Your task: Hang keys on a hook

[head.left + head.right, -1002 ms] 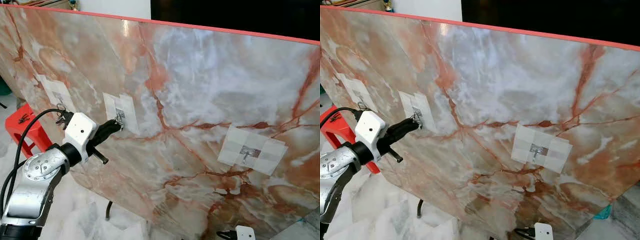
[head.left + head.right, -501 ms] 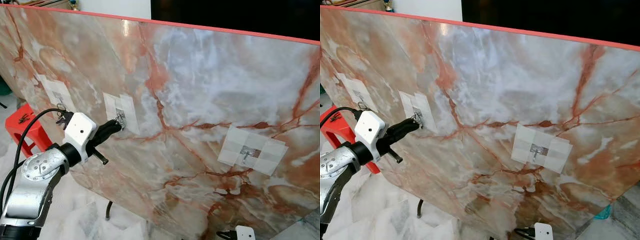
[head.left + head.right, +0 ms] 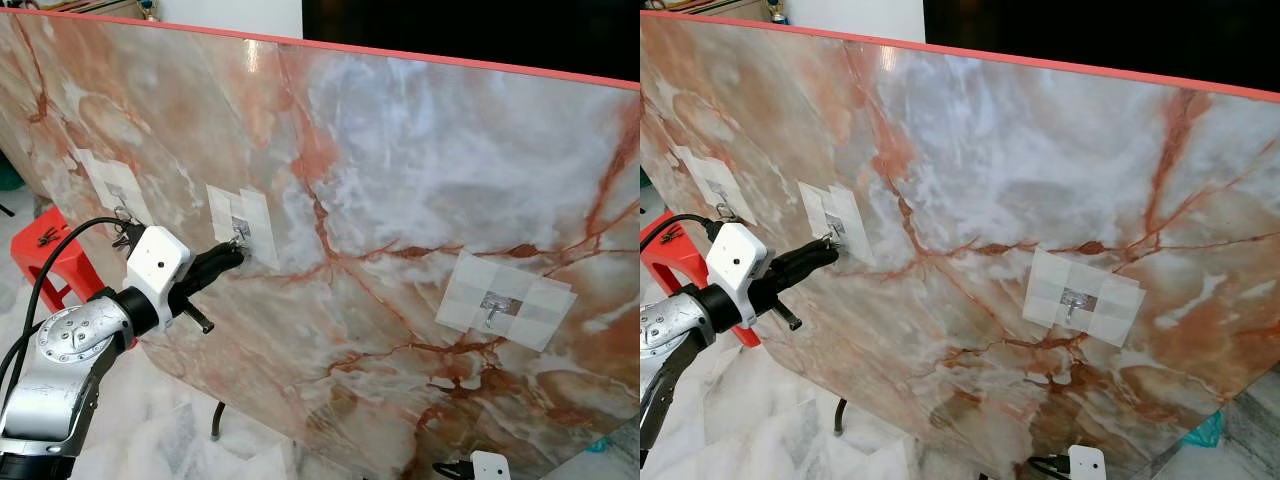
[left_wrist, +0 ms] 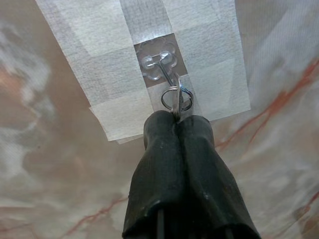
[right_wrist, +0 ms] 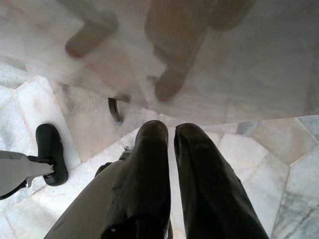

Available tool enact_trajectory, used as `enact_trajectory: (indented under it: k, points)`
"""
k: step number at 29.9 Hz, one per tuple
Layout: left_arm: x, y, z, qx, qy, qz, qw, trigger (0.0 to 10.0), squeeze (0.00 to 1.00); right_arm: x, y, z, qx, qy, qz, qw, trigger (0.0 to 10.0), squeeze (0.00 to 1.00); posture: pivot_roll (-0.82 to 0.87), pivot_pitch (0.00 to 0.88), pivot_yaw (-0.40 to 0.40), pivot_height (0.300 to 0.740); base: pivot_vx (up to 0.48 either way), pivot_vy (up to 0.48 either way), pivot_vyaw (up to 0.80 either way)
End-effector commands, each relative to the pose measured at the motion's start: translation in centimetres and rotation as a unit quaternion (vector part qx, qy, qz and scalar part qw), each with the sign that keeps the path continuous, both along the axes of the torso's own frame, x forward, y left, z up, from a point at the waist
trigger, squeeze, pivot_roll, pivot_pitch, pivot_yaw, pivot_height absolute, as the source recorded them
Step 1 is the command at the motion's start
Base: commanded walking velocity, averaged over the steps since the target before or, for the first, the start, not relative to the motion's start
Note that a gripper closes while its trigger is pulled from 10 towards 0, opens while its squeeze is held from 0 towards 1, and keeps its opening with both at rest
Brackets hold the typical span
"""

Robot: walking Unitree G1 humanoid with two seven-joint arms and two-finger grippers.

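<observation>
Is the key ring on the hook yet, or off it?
On: the key ring loops over the hook, with the left hand shut on it.

Before me leans a broad marble-patterned panel (image 3: 400,170), veined in rust and grey-white, with a thin red strip (image 3: 430,57) along its top edge. Squares of pale tape (image 3: 508,301) sit on its face, one near the right edge, others toward the left edge. Beyond the top edge, the room is dark at right and a white wall (image 3: 230,15) shows at left. A red plastic stool (image 3: 50,262) stands past the panel's left edge. The floor (image 5: 259,154) is pale grey-white marble tile, glossy, catching soft light.
</observation>
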State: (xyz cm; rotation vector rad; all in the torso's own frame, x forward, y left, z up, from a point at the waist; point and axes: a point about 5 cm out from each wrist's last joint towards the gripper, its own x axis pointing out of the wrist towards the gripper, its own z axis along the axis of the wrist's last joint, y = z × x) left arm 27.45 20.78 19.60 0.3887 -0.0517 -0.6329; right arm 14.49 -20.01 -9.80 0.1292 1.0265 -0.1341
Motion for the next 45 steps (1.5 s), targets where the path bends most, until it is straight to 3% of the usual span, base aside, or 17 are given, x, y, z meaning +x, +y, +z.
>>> enact_trajectory:
  k: [1,17,25,37,45]
  points:
    - [-0.2,-0.1,0.4,0.008,-0.010,-0.004,1.000,10.0,0.00,0.1,0.2,0.0,0.001,0.001,0.004,1.000,10.0,0.00,0.07,0.009,0.001,0.740,0.000,0.000,0.00]
    - [0.3,0.0,0.4,0.004,-0.022,0.021,1.000,10.0,0.00,0.1,0.2,0.0,0.000,0.002,0.005,1.000,10.0,0.00,0.06,0.008,0.002,0.740,0.000,0.000,0.00]
    - [0.7,0.2,-0.5,0.024,-0.009,0.042,0.999,10.0,0.00,0.1,0.2,0.0,0.000,0.003,0.007,1.000,10.0,0.00,0.06,0.007,0.003,0.740,0.000,0.000,0.00]
    - [0.8,0.1,-0.4,0.016,-0.017,0.042,0.999,10.0,0.00,0.1,0.2,0.0,0.000,0.003,0.007,1.000,10.0,0.00,0.06,0.007,0.003,0.740,0.000,0.000,0.00]
    - [0.5,0.1,-0.5,0.034,-0.022,0.031,0.999,10.0,0.00,0.1,0.2,0.0,-0.001,0.003,0.008,1.000,10.0,0.00,0.07,0.006,0.002,0.740,0.000,0.000,0.00]
